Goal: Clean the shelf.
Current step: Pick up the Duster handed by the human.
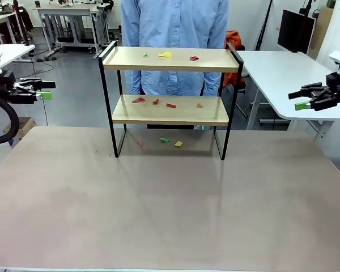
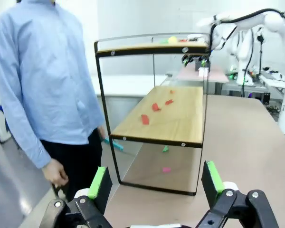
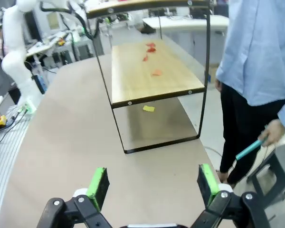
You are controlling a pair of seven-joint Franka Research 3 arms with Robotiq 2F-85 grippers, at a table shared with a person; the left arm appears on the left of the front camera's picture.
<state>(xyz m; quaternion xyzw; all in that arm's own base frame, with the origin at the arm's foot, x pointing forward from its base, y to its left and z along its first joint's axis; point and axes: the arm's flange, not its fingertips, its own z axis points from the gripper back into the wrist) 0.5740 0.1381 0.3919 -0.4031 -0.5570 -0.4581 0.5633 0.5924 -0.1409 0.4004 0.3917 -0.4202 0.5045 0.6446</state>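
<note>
Cleaning had not begun, by the look of it. Your shelf [image 1: 175, 113] stood at the far middle of the table [image 1: 170, 204], just in front of the person [image 1: 175, 34]. Its top board [image 1: 221, 59] carried a yellow scrap [image 1: 165, 55], a red scrap [image 1: 194, 58] and a tiny green one. The lower board [image 1: 181, 116] had several red bits [image 1: 138, 100] and an orange one toward the right. More lay on the table beneath, among them a green scrap [image 1: 165, 139] and a yellow one [image 1: 178, 144].

Your left gripper [image 1: 47, 90] hung off the table's left side, jaws wide and empty. The right gripper [image 1: 299, 100] mirrored it at the right, also wide and empty, both well apart from the shelf. The person held a teal stick-like tool [image 3: 249, 149] low at their side. I judged every scrap was left to clear.
</note>
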